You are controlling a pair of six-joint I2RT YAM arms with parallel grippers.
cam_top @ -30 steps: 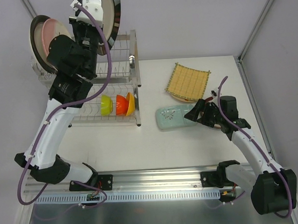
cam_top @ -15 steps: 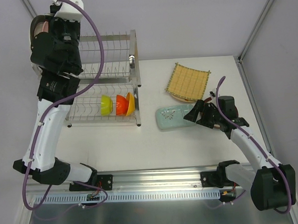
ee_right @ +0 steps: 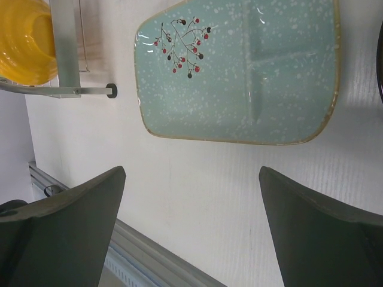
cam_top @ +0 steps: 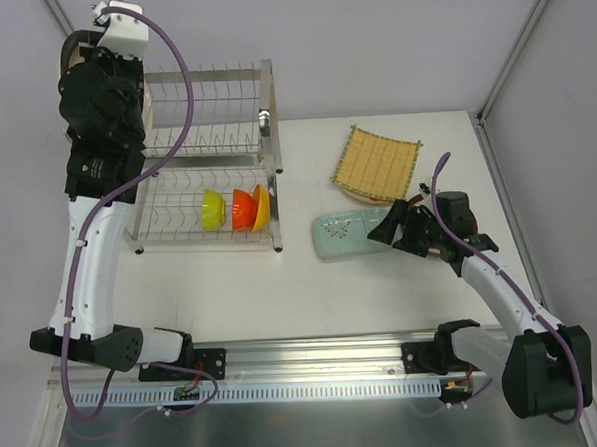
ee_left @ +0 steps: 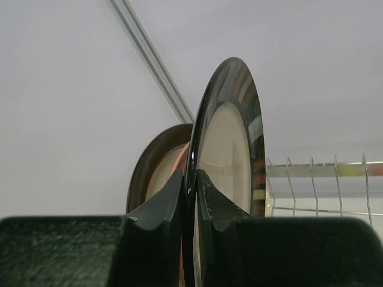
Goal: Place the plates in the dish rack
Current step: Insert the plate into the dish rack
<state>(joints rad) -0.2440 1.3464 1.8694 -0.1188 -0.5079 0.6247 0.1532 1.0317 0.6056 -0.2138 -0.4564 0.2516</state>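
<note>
My left gripper [ee_left: 190, 174] is shut on the rim of a dark-rimmed cream plate [ee_left: 230, 149], held upright and edge-on at the left end of the dish rack [cam_top: 219, 138]. Just behind it stand a brown-rimmed plate [ee_left: 149, 173] and a pink one, mostly hidden by the arm in the top view. My right gripper [ee_right: 191, 170] hangs open over bare table, just short of the near edge of the pale teal rectangular dish [ee_right: 239, 66]. The yellow woven square plate [cam_top: 375, 162] lies behind the teal dish [cam_top: 341, 233], on top of another plate.
Green, orange and yellow bowls [cam_top: 236, 209] stand in the rack's lower tier. A rack foot [ee_right: 72, 60] and the yellow bowl [ee_right: 21, 39] lie left of the teal dish. The upper tier's prongs [ee_left: 317, 179] show to the right of the held plate.
My left arm has swung left with the dark-rimmed plate, from above the rack's middle to its left end beside the standing plates. The right arm has hardly moved.
</note>
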